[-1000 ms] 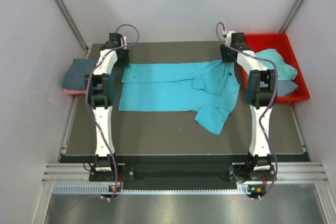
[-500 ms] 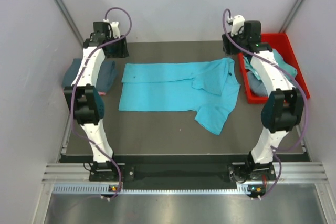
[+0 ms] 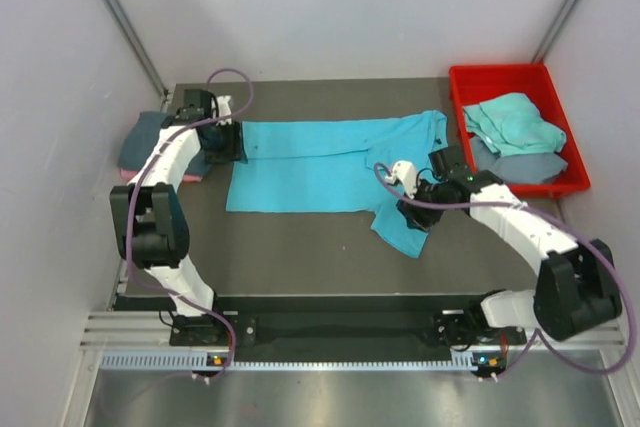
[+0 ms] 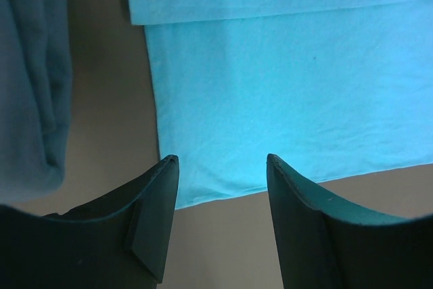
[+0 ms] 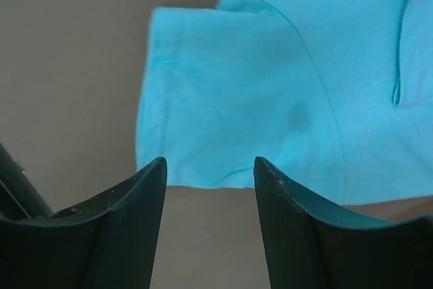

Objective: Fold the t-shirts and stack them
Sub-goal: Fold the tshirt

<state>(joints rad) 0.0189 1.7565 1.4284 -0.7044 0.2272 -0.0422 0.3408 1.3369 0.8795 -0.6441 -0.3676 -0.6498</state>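
A turquoise t-shirt (image 3: 320, 162) lies spread across the table, its far edge folded over and one sleeve (image 3: 405, 225) pointing toward the near side. My left gripper (image 3: 226, 143) hovers open over the shirt's left hem; in the left wrist view the hem (image 4: 270, 99) shows past the left gripper (image 4: 220, 160), nothing held. My right gripper (image 3: 411, 213) stands open just above the near sleeve (image 5: 230, 106), and the right gripper (image 5: 210, 162) is empty. A folded slate t-shirt (image 3: 150, 139) lies on a pink one (image 3: 135, 175) at the left edge.
A red bin (image 3: 572, 185) at the back right holds a crumpled teal shirt (image 3: 510, 122) and a slate one (image 3: 535, 164). The slate stack (image 4: 27, 79) lies close to my left fingers. White walls enclose the table (image 3: 300, 257) on three sides.
Both arms left the shirt's far corners, rose, then came down: the left to the left hem, the right swinging forward to the near sleeve. The shirt has not moved.
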